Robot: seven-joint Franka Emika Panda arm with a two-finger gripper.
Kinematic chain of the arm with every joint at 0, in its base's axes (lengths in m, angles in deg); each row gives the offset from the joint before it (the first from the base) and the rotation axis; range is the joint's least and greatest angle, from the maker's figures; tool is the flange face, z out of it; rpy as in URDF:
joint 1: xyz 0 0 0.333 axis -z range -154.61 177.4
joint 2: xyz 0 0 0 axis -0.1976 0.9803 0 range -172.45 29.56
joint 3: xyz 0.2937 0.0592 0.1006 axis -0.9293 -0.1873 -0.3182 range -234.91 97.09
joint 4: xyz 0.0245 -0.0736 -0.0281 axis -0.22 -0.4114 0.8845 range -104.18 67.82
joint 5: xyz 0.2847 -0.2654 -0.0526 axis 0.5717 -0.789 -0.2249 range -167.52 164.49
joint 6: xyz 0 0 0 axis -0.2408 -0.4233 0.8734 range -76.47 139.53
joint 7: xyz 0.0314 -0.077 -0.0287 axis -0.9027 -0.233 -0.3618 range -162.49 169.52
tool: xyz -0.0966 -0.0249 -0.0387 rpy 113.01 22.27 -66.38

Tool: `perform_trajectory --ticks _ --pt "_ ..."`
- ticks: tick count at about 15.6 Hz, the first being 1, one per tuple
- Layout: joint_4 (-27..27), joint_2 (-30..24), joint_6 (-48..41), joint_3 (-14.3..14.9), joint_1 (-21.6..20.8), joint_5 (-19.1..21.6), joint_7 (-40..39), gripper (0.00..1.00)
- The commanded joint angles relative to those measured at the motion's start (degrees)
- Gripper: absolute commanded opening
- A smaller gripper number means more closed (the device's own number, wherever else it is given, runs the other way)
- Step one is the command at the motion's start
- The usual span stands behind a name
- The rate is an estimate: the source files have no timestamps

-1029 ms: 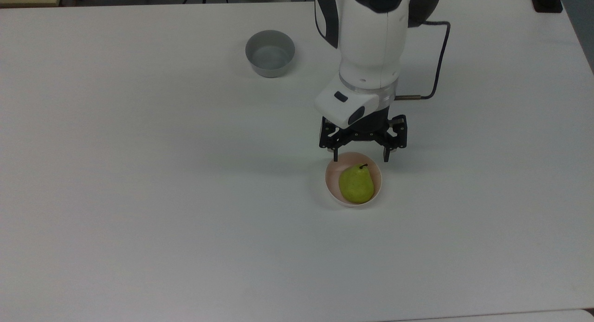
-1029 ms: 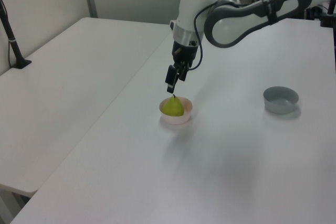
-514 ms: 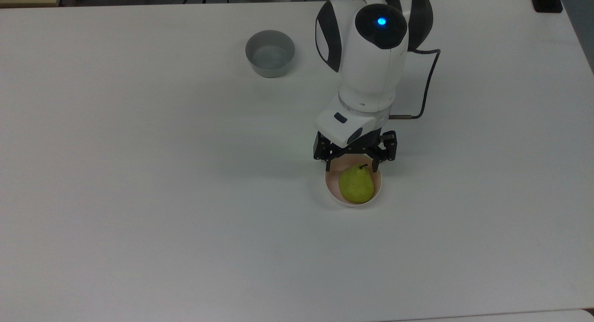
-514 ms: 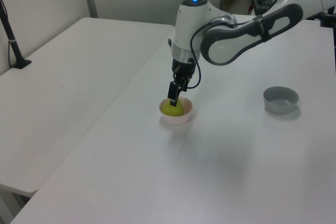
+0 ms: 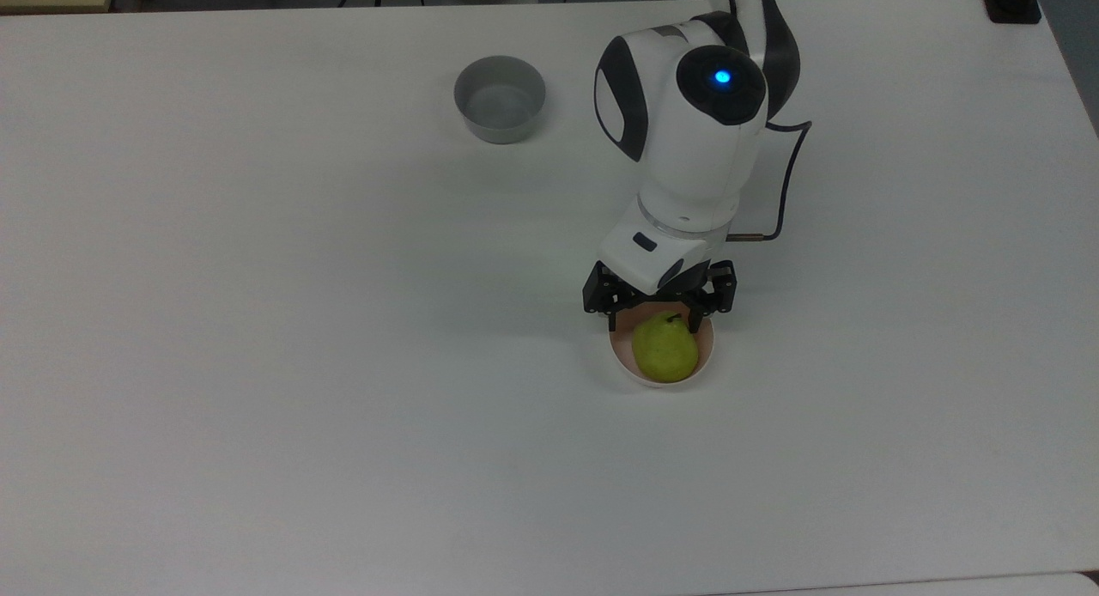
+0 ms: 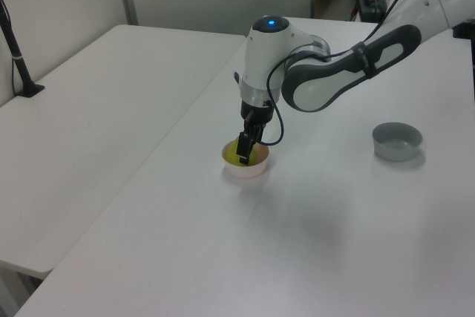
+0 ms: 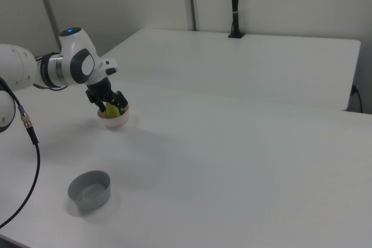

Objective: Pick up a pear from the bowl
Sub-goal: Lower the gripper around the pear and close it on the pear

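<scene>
The yellow-green pear [image 5: 665, 352] lies in the small pale pink bowl [image 5: 620, 368] on the white table. My gripper [image 5: 653, 322] is open and low over the bowl's far side, its fingers straddling the pear's narrow stem end. Whether a finger touches the fruit I cannot tell. In the left view the gripper [image 6: 244, 155] dips into the bowl [image 6: 246, 170] and hides most of the pear [image 6: 234, 148]. The right view has the gripper [image 7: 110, 106] on top of the pear [image 7: 113, 110], which sits in the bowl [image 7: 112, 122].
An empty grey round bowl [image 5: 499, 98] stands farther back on the table, to the top view's left of the arm; it is also the grey bowl [image 6: 397, 141] and the grey bowl [image 7: 89, 190]. A cable [image 5: 786, 201] hangs from the wrist. A second white table [image 6: 82, 124] adjoins.
The gripper has come down and forward, from above the bowl's far edge to around the pear's top, still open. The bowl has shifted slightly toward the top view's lower right.
</scene>
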Motion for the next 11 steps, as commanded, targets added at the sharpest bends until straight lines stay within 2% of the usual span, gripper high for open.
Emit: perform_trajectory --ticks 1,11 --pt "0.3 1.4 1.9 0.8 -1.7 -0.6 1.8 1.00" --pt "2.9 1.1 2.1 1.3 -1.2 -0.6 3.2 1.00"
